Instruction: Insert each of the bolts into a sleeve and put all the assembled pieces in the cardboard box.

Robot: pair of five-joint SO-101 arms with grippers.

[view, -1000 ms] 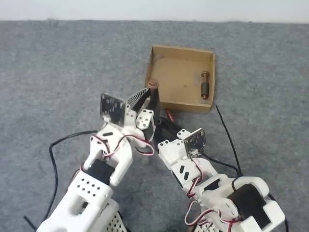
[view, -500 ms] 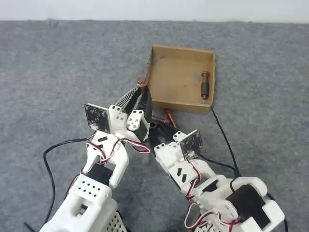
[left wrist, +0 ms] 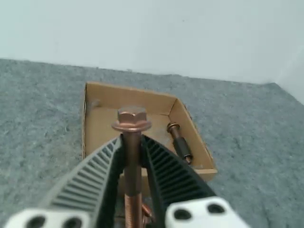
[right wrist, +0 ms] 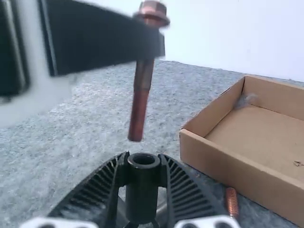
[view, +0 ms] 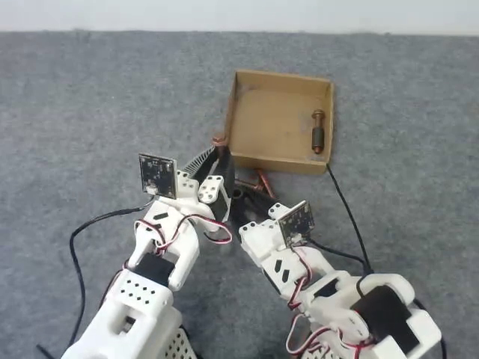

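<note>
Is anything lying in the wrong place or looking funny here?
Two copper-coloured metal bolts lie loose on the grey carpet beside the brown cardboard box, by its wall nearest the arms, with no sleeve on either. Nothing else looks odd: the left gripper holds a third copper bolt above the black sleeve in the right gripper.

Office-like room: grey carpet (view: 90, 97), white wall (view: 239, 13)

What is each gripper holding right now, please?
Left gripper: closed on a copper bolt, held upright.
Right gripper: closed on a black sleeve, standing upright just below the bolt's tip.
</note>
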